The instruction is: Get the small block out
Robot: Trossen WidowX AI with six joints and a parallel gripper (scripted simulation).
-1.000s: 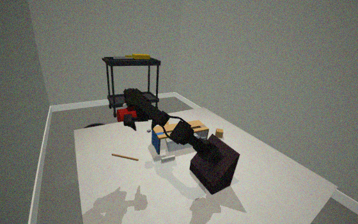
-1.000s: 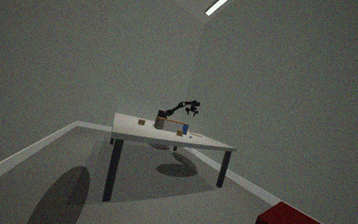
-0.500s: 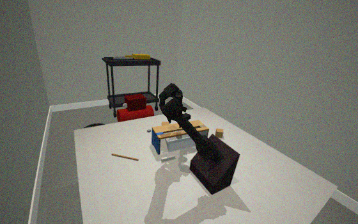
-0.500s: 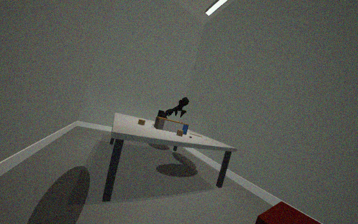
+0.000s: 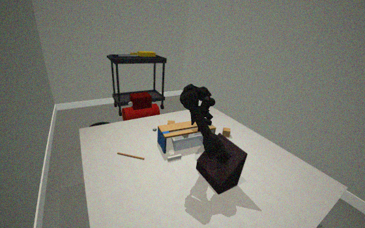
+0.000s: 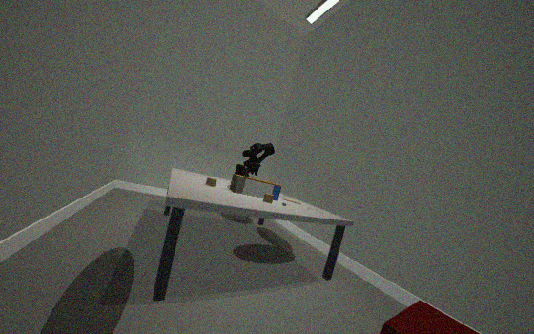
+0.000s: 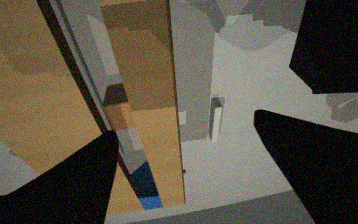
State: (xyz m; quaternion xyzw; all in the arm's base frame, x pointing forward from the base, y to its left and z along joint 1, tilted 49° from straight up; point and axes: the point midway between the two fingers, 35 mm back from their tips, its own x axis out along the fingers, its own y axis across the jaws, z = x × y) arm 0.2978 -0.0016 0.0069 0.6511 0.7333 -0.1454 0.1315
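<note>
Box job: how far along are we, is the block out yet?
Done: nothing that shows. In hand: the gripper, open and empty, hangs over the box, looking down its top slot, where a small brown block seems to sit inside. Left: get the block onto the table, grasp it, lift it clear. The stick lies on the table.
</note>
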